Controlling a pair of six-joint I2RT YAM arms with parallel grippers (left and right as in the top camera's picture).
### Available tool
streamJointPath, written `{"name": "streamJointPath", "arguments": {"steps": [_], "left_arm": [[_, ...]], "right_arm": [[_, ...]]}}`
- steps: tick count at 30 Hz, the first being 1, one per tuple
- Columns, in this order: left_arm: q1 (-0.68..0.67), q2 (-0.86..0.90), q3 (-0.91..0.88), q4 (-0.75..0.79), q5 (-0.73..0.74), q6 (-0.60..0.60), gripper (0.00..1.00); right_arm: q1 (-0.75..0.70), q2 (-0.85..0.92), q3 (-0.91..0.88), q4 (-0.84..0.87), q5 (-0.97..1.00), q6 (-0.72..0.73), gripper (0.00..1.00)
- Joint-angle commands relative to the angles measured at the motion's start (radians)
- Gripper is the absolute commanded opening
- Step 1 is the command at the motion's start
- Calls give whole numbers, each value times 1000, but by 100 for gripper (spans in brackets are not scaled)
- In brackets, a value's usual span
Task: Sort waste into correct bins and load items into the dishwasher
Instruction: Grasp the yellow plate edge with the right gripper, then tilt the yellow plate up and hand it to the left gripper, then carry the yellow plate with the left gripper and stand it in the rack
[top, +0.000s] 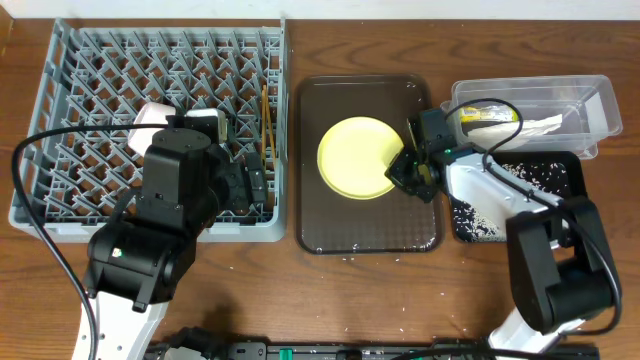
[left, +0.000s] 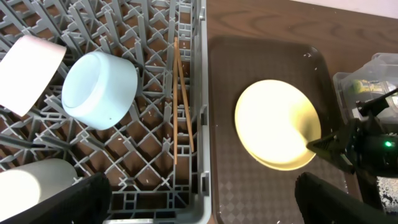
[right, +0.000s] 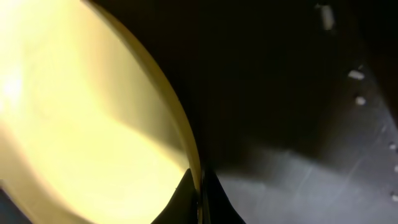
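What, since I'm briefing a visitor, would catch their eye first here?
The bright yellow plate over the dark brown tray at centre, its rim pinched by the right gripper. Next, the grey rack at left, holding a light blue bowl and two chopsticks.

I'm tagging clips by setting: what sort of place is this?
Likely a lab tabletop staged as kitchen cleanup: a grey dish rack sits on a wooden table beside a brown tray with a yellow plate.

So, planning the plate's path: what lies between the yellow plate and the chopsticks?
In the overhead view: the rack's side wall, a sliver of table, then bare brown tray.
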Motion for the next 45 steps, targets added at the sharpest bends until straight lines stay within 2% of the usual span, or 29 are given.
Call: {"name": "streamJointPath", "arguments": {"steps": [1, 5, 9, 12, 18, 24, 25, 26, 30, 32, 34, 36, 39, 45], "left_arm": [[-3, 1, -5, 5, 63, -3, 98], [-3, 2, -5, 25, 153, -2, 98], [-3, 6, -5, 63, 244, -3, 98], [-3, 11, -5, 105, 372, -7, 98], [-3, 31, -5, 159, 543, -48, 98], [-3, 61, -5, 158, 614, -51, 98], [-3, 74, -5, 158, 635, -51, 96], [-3, 81, -5, 158, 635, -51, 88], [-3, 103, -5, 158, 634, -51, 27], [-3, 107, -5, 158, 632, -44, 13], [-3, 104, -5, 156, 595, 47, 8], [-3, 99, -5, 142, 439, 91, 8], [-3, 90, -4, 131, 215, 131, 8], [-3, 97, -4, 132, -211, 164, 8]], "right_arm": [[-11, -156, -3, 7, -110, -267, 1], [-66, -309, -3, -12, -248, -446, 1], [-140, -428, -3, -23, -399, -530, 1], [-184, -491, -3, -23, -534, -594, 1], [-191, -528, -3, -18, -708, -643, 1], [-143, -528, -3, 45, -824, -661, 1], [-122, -528, -3, 69, -827, -660, 1], [-111, -528, -3, 79, -826, -661, 1], [-83, -528, -3, 105, -824, -661, 1], [-81, -528, -3, 105, -801, -661, 1], [-83, -528, -3, 105, -761, -661, 2], [-89, -528, -3, 95, -690, -661, 37], [-113, -528, -3, 57, -600, -661, 67], [-133, -528, -3, -39, -438, -661, 85]]}}
